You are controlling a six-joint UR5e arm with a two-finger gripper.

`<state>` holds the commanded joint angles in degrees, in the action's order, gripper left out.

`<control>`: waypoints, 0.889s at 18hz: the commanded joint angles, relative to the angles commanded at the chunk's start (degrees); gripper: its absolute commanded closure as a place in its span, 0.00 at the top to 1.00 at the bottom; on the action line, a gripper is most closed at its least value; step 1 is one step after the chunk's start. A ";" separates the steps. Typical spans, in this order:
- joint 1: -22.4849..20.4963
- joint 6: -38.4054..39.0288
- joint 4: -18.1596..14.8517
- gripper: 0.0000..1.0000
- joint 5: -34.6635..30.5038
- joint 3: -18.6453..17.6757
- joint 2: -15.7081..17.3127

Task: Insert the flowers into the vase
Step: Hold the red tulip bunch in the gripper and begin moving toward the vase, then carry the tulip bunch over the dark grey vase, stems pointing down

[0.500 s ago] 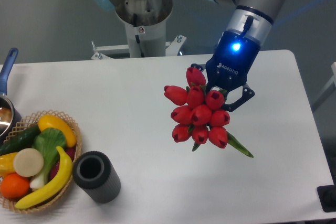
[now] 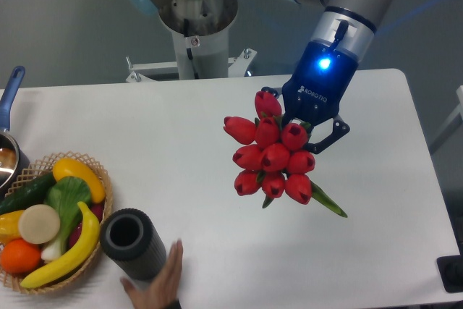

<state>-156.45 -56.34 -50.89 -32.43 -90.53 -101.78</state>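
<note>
The flowers (image 2: 270,155), a tight bunch of glossy red tulip buds with a green leaf (image 2: 327,203) trailing to the lower right, hang above the table's middle right. My gripper (image 2: 305,127) is shut on their stems, its fingertips mostly hidden behind the buds. The vase (image 2: 130,242), a dark grey ribbed cylinder with a round open mouth, stands upright near the front left, well apart from the bunch. A human hand (image 2: 155,284) touches the vase from below.
A wicker basket (image 2: 94,251) of plastic fruit and vegetables sits just left of the vase. A metal pan with a blue handle (image 2: 9,92) is at the far left edge. The robot's base (image 2: 195,27) stands behind the table.
A human hand has come in from the bottom edge and now rests against the vase. The flowers and gripper have hardly moved.
</note>
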 joint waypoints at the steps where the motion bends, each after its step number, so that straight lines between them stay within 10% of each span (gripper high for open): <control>1: 0.09 0.00 0.00 0.31 0.09 0.09 -0.09; 16: 2.99 -0.35 3.16 0.31 2.10 1.05 -1.76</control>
<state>-153.46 -56.69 -47.73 -30.33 -89.47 -103.53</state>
